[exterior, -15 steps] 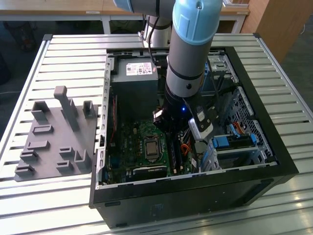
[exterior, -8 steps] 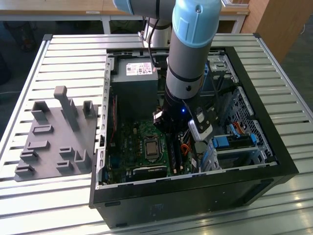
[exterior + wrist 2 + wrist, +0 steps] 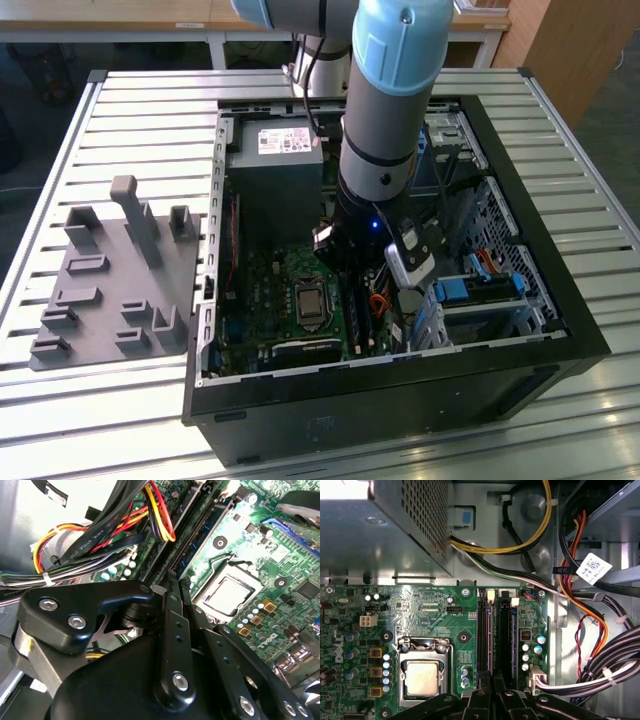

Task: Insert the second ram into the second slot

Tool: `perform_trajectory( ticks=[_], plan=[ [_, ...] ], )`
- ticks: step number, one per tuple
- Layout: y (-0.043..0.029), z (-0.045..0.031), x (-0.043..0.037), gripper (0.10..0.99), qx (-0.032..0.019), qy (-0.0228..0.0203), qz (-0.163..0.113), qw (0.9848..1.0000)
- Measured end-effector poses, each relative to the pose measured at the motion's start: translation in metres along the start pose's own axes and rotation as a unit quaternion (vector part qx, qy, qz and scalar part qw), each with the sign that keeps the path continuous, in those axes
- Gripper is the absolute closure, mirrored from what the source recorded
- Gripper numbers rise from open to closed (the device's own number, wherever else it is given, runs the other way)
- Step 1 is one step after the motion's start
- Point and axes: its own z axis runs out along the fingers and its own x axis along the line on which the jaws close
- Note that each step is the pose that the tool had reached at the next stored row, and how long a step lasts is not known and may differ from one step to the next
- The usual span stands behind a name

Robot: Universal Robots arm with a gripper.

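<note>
My gripper [image 3: 348,264] reaches down into the open computer case [image 3: 560,330], over the memory slots beside the processor socket [image 3: 422,677]. In both wrist views its black fingers [image 3: 172,630] stand together, shut, at one end of the two long parallel slots [image 3: 506,640]. A thin strip with a bluish edge, the second ram [image 3: 204,531] [image 3: 489,640], stands on edge in the slot nearer the socket and runs away from the fingertips. I cannot tell whether the fingertips pinch it or only rest on its top edge. The neighbouring slot looks dark and filled too.
Bundles of black, red, yellow and orange cables [image 3: 600,645] [image 3: 125,525] hang close beside the slots. The grey power supply box [image 3: 275,160] [image 3: 385,525] sits beyond them. A grey fixture with upright holders [image 3: 115,275] lies on the slatted table at the exterior view's left.
</note>
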Motion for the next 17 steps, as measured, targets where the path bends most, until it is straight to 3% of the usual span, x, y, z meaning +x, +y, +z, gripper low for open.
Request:
perform_trajectory(
  ticks=[17],
  plan=[
    [-0.0002, 0.0031, -0.0001, 0.953, 0.0007, -0.0002, 0.01, 1.0]
  ],
)
